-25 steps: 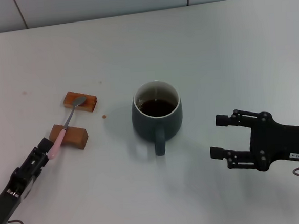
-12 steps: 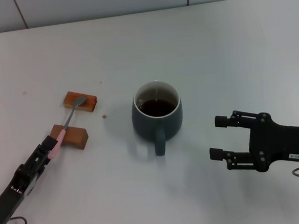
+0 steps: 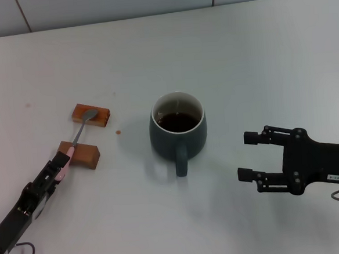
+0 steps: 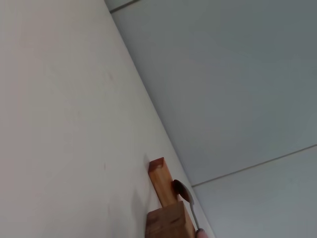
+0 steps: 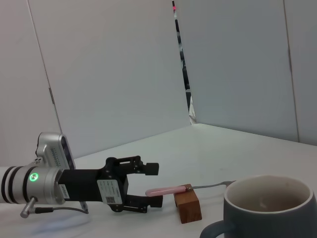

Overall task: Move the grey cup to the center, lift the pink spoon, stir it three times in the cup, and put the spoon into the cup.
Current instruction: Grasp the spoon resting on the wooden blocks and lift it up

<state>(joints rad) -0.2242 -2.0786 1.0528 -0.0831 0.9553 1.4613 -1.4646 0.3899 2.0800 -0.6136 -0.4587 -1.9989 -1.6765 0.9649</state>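
Observation:
The grey cup point(image 3: 178, 129) stands mid-table with dark liquid inside, its handle turned toward me; its rim fills the corner of the right wrist view point(image 5: 265, 206). The pink spoon point(image 3: 80, 133) lies across two brown wooden blocks, its bowl on the far one and its pink handle sticking out over the near one. My left gripper point(image 3: 59, 165) is open, with its fingers on either side of the pink handle's end, as the right wrist view point(image 5: 151, 185) shows. My right gripper point(image 3: 247, 154) is open and empty to the right of the cup.
The far wooden block point(image 3: 91, 115) and the near wooden block point(image 3: 81, 154) hold the spoon up off the white table point(image 3: 240, 58). A small brown spot point(image 3: 118, 132) lies between the blocks and the cup. A wall runs along the table's far edge.
My left gripper has slid forward along the table so its fingers reach further around the pink handle. The cup, the spoon and the right arm have not moved.

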